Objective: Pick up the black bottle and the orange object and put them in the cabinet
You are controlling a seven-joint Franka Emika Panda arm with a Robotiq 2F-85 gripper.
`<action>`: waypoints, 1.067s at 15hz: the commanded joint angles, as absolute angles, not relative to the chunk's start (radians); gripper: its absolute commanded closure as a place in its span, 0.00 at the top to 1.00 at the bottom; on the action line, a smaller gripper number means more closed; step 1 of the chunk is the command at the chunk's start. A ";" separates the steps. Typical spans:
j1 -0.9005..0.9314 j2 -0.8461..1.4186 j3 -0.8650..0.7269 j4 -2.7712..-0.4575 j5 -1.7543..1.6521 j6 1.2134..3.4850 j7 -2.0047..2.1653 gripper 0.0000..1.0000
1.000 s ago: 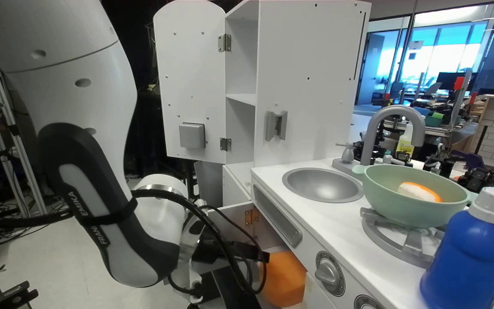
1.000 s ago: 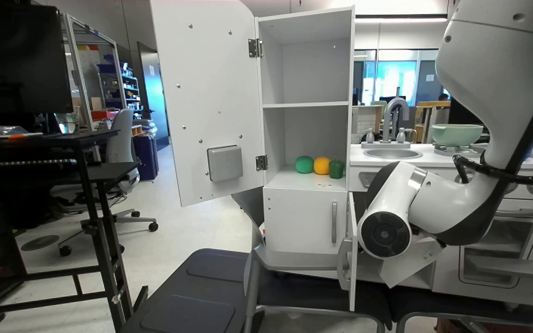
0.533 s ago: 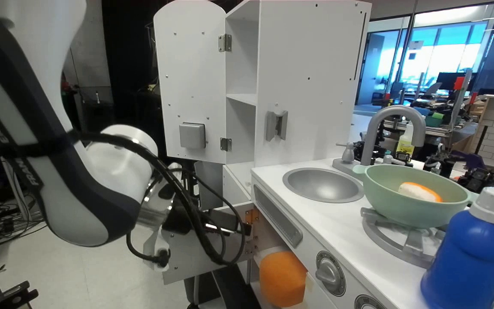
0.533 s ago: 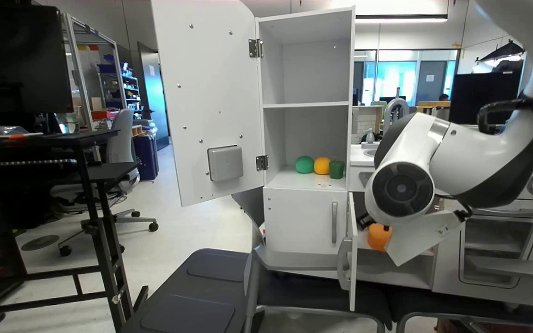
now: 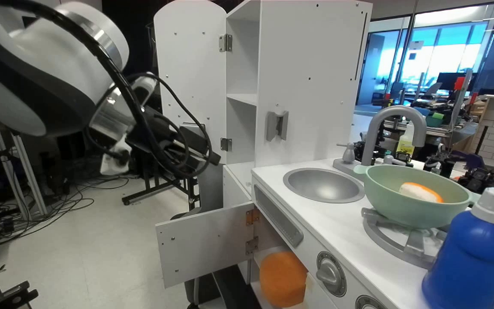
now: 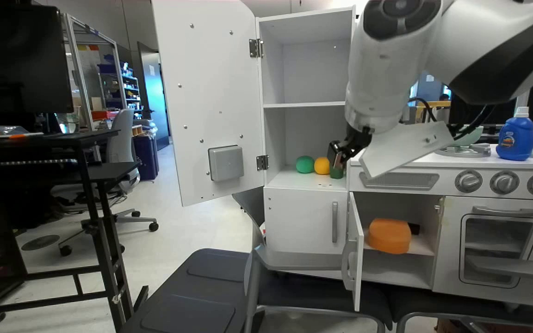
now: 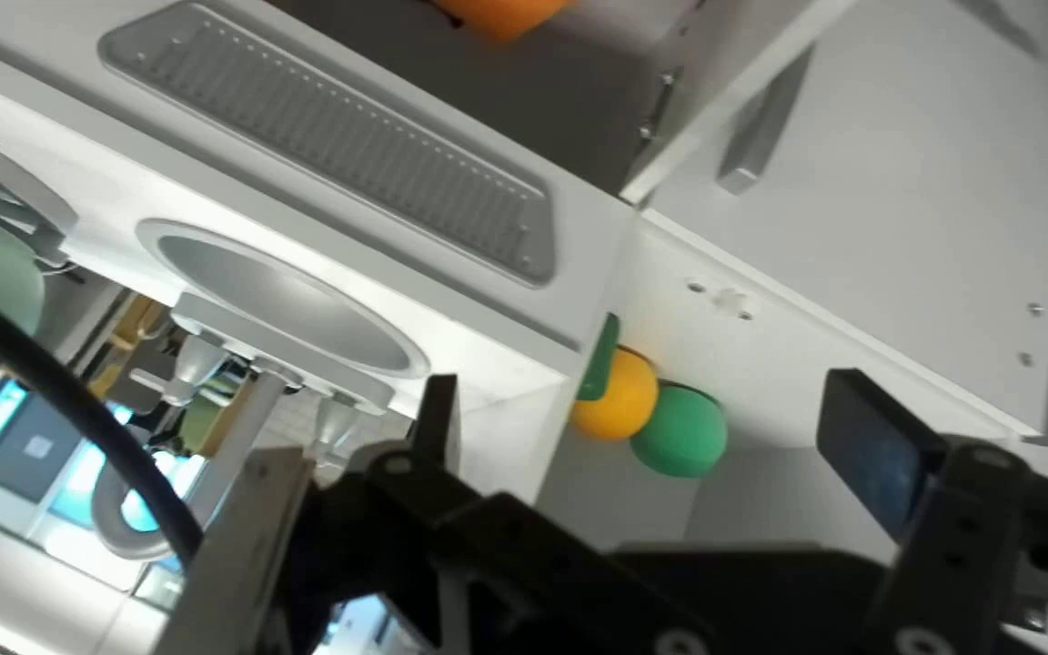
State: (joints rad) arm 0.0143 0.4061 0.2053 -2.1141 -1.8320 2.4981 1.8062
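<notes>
The orange object (image 6: 389,236) sits on the shelf inside the cabinet (image 6: 400,274), the low white compartment under the counter; it also shows as an orange lump (image 5: 283,279) in an exterior view. Behind it pokes out a small dark piece of what appears to be the black bottle (image 6: 414,229), mostly hidden. The cabinet's door (image 5: 206,244) is swung outward. My gripper (image 7: 656,428) is open and holds nothing, its fingers (image 7: 879,455) wide apart. It is above and away from the cabinet, in front of the tall cupboard's lower shelf.
On that cupboard shelf are a green ball (image 7: 680,430), a yellow-orange ball (image 7: 619,396) and a green pepper (image 7: 599,359). The cupboard's arched door (image 6: 211,101) stands swung out. On the counter are a pale green bowl (image 5: 414,201), a sink (image 5: 324,184) and a blue bottle (image 5: 472,253).
My arm has risen from in front of the low cabinet to the height of the cupboard's shelf, uncovering the orange object. The cabinet's door has shifted slightly. The gripper stays open.
</notes>
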 commanded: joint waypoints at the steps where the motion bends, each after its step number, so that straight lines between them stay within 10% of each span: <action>1: 0.008 0.323 0.209 -2.157 -1.574 2.660 1.531 1.00; 14: -0.279 0.489 0.581 -1.996 -0.614 2.526 0.572 1.00; 16: -0.121 0.501 0.416 -1.923 -0.455 2.504 0.451 1.00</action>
